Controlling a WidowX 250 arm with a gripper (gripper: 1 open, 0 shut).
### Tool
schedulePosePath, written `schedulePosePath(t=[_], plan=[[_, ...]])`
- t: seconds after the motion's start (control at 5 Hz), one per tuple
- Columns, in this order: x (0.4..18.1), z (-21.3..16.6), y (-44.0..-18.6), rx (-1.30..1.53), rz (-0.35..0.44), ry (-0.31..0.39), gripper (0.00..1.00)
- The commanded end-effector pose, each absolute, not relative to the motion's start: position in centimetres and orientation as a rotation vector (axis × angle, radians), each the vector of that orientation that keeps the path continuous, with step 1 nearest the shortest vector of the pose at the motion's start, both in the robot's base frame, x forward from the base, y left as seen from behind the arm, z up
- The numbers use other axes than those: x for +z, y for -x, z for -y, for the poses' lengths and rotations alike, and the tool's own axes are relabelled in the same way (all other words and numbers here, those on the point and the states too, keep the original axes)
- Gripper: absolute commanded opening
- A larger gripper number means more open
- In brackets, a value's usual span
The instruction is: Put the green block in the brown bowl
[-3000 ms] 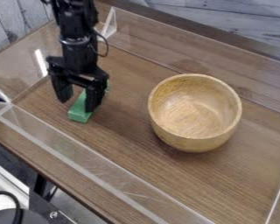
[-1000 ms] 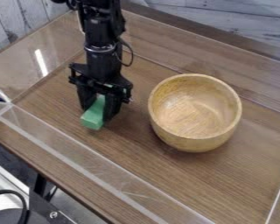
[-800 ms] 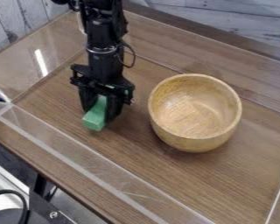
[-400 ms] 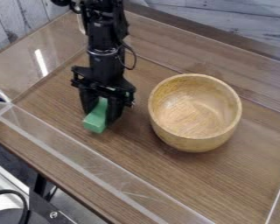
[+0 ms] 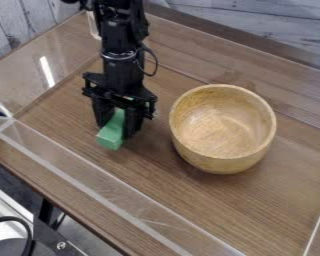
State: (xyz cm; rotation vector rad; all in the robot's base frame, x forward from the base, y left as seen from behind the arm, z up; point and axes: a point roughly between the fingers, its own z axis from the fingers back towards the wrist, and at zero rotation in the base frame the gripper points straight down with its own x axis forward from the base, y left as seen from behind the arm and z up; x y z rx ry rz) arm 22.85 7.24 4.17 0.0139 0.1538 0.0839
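Green block [image 5: 113,130] held by the end effector [image 5: 119,112], closed tight around it

arm [image 5: 120,42] reaching down from above | gripper [image 5: 119,112] closed, pointing down

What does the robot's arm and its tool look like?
The arm is dark, nearly black, built of narrow segments with bulkier joints, and a thin dark cable loops beside it. The tool is black too, with slim fingers. Any markings are too small to make out.
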Motion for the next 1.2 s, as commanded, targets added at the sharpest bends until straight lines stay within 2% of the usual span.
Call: schedulePosePath(t=[0.0, 0.4, 0.8, 1.0], plan=[[5.7, -7.2, -23.7, 0.081, -0.091, -0.029, 0.0], [5.5, -6.9, -23.5, 0.08, -0.099, -0.027, 0.0], [7.5, -6.3, -24.2, 0.08, -0.071, -0.006, 0.0], [9.1, -5.1, -25.6, 0.071, -0.047, 0.016, 0.0]])
